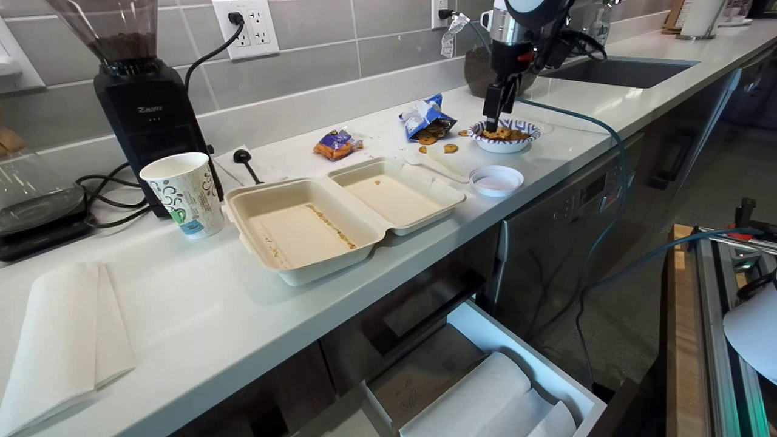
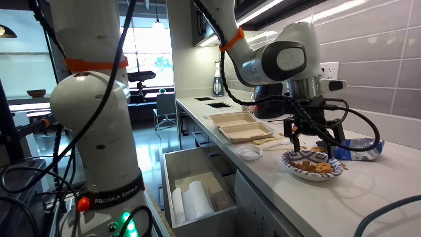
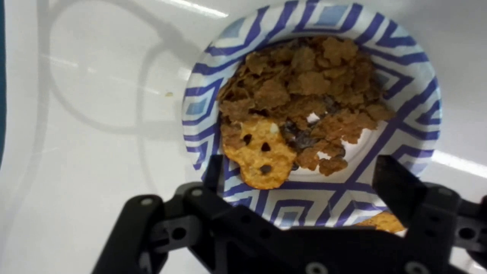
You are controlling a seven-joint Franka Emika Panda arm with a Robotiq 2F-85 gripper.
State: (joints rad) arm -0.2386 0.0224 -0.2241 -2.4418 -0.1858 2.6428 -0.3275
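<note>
Wrist view: two jaws stand apart at one bowl of many flakes and one cracker.

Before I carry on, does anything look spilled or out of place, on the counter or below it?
Yes. Loose snack pieces lie on the counter outside the bowl, near the opened blue bag on its side, so they probably spilled from it. Below, a drawer stands pulled out.

There in an exterior view, the arm column is planted at nine o'clock, the wrist poised at two, the gripper pointed down to six; in the wrist view its fingers are parted wide, aimed towards twelve.
</note>
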